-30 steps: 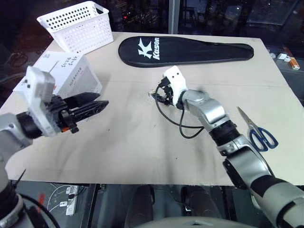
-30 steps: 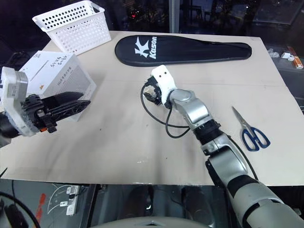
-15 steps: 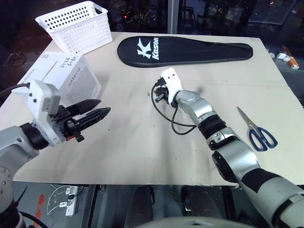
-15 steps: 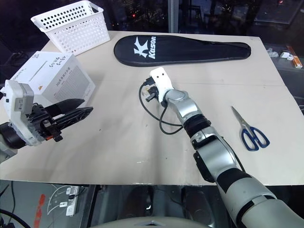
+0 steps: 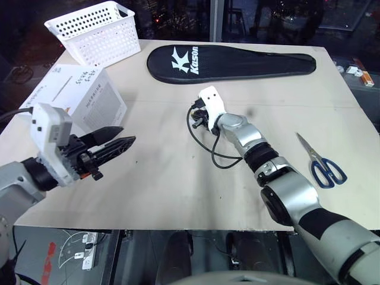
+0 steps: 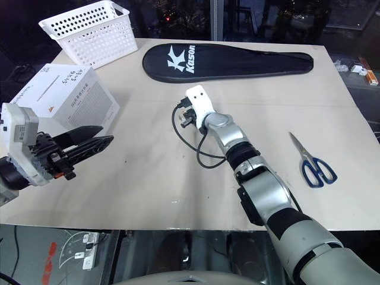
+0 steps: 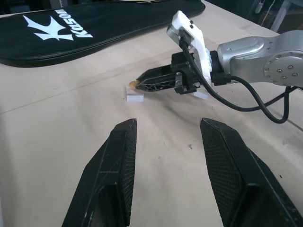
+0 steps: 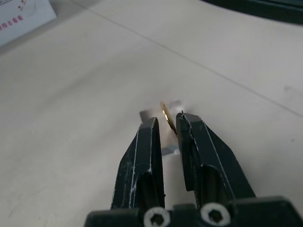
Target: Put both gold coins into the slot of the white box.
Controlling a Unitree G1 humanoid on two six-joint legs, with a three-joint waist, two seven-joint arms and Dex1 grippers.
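Gold coin (image 8: 165, 115) standing on edge between our right jaws (image 8: 167, 128) at mid-desk.
We are clenching the right jaws on that coin beside a small clear case (image 7: 135, 98); our left jaws (image 7: 168, 137) are hanging released near the white box (image 6: 66, 95).

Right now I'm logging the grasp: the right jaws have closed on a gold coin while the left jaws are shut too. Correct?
Not quite. The left gripper stands open and empty, as the left wrist view shows. The right gripper has indeed closed on a gold coin.
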